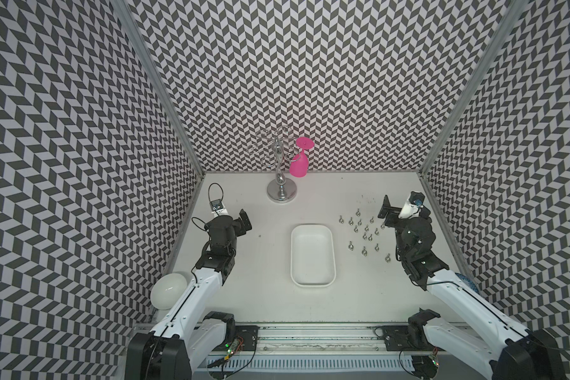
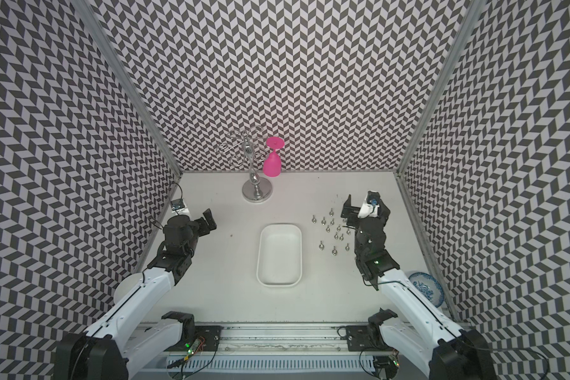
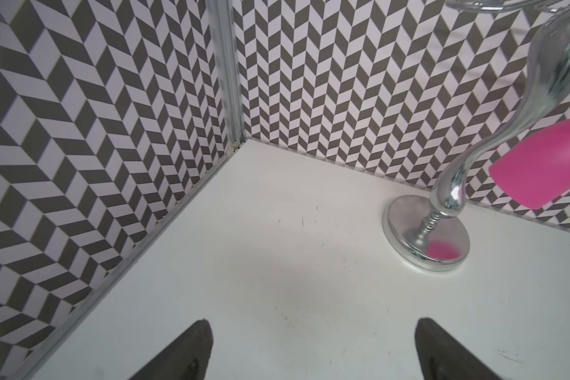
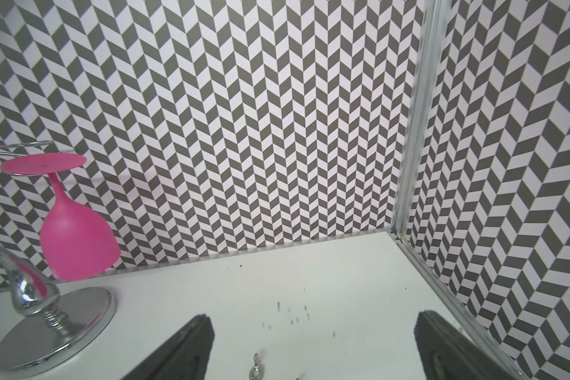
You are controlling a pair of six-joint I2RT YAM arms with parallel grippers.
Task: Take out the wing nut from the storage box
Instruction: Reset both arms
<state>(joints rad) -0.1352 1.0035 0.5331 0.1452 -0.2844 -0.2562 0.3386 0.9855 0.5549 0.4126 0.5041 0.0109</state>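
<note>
Box (image 1: 312, 256) in the middle of both top views looks empty; the wing nuts (image 1: 364, 236) lie loose on the table right of it, close beside the right gripper (image 4: 312, 316). Its jaws stand wide apart on nothing, and so do those of the left gripper (image 3: 313, 320). A low sweep of the right arm could, I judge, knock the box or scatter nuts. The white bowl (image 1: 168, 291) at lower left and the patterned bowl (image 2: 425, 289) at lower right sit partly behind arms; more nuts may hide under the right arm.

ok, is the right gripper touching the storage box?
Apart. In a top view, loose wing nuts lie between the right gripper and the storage box.
</note>
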